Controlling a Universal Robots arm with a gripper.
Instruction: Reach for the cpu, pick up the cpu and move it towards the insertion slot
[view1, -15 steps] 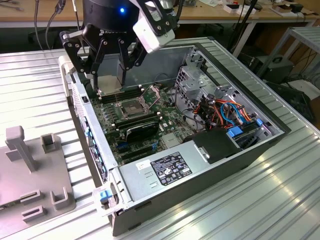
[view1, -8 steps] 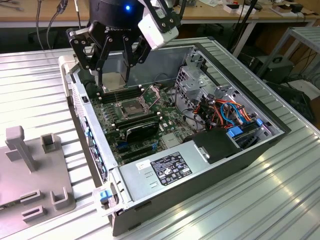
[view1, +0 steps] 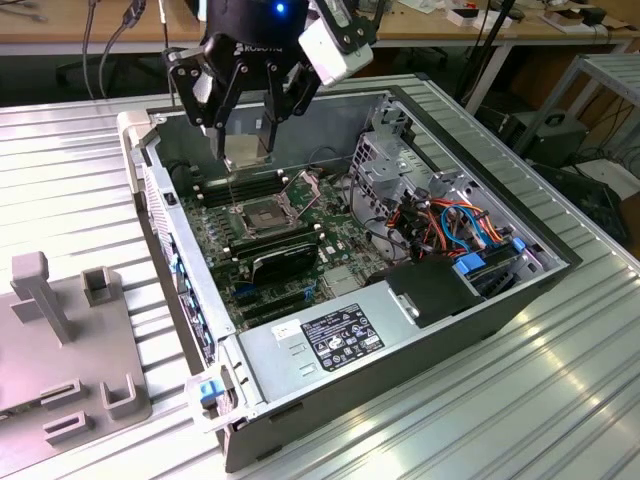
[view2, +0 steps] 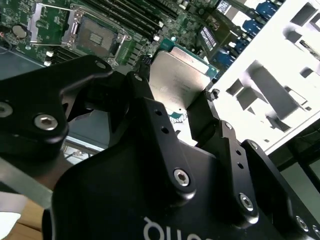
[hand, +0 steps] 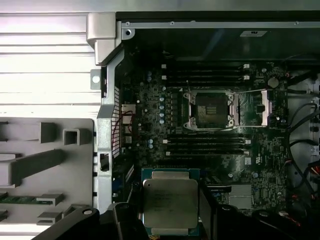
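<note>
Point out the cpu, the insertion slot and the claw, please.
cpu (hand: 170, 205), first wrist view: middle of its silvery lid.
insertion slot (hand: 211, 109), first wrist view: its dark centre.
claw (view1: 245, 150), exterior view: between the fingertips.

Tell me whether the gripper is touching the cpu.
Touching. In the second wrist view the gripper has its black fingers pressed against both sides of the cpu, holding it above the motherboard.

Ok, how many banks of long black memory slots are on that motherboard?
2. One bank flanks the insertion slot on one side, the other bank on the opposite side. The cpu in the jaws may hide more.
</note>
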